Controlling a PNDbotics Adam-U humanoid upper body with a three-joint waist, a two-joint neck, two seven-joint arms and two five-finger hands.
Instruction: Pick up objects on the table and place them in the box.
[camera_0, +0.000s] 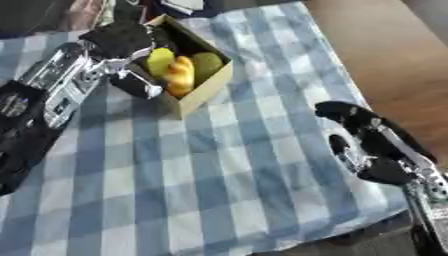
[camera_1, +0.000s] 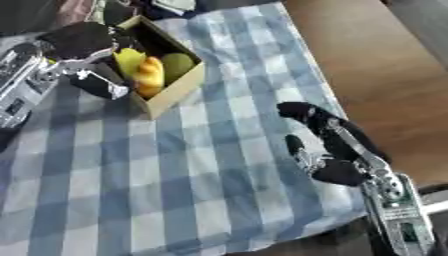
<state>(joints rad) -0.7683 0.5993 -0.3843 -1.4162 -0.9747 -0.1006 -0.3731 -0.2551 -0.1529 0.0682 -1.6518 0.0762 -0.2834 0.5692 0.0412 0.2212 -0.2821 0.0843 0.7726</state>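
Left robot hand (camera_0: 122, 42) rests at the box (camera_0: 206, 85) rim beside the fruit (camera_0: 179, 72), fingers relaxed, holding nothing; right robot hand (camera_0: 367, 145) hovers open and empty above the desk (camera_0: 219, 190).

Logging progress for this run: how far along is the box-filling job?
Looks nearly done. The box already holds a yellow piece, an orange one and a green one. The left robot hand is at the box's rim; whether it holds anything is unclear. The right robot hand hovers open, empty. No loose objects show on the checked cloth.
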